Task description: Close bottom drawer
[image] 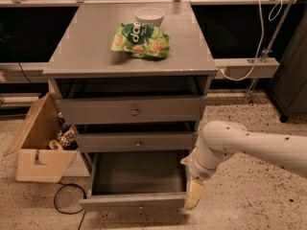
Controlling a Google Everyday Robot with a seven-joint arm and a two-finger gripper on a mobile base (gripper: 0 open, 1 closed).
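The wide grey wooden bottom drawer (134, 202), the one with the slimmest front panel, stands pulled out at 6 o'clock from the middle of the grey wooden cabinet (96, 56), its dark interior open to view and empty as far as can be seen. A small round knob (140, 206) sits at the middle of its front. Above it the medium-fronted grey drawer (136, 142) and the taller-fronted grey drawer (132, 110) each show a dark gap over their fronts. The robot's white rounded arm (249, 147) enters from 3 o'clock and bends downward, and its cream-coloured gripper (193, 195) hangs pointing at the floor at about 5 o'clock from the cabinet's middle, just beside the right front corner of the bottom drawer; it is open, but whether it touches the drawer cannot be told. On the cabinet top, toward 12 o'clock, lies a crumpled green snack bag (140, 40), with a small white round bowl (149, 16) just behind it. At 9 o'clock from the bottom drawer an open brown cardboard box (43, 164) holds a few small items, and a black cable (64, 200) loops on the speckled floor (249, 205) near it.
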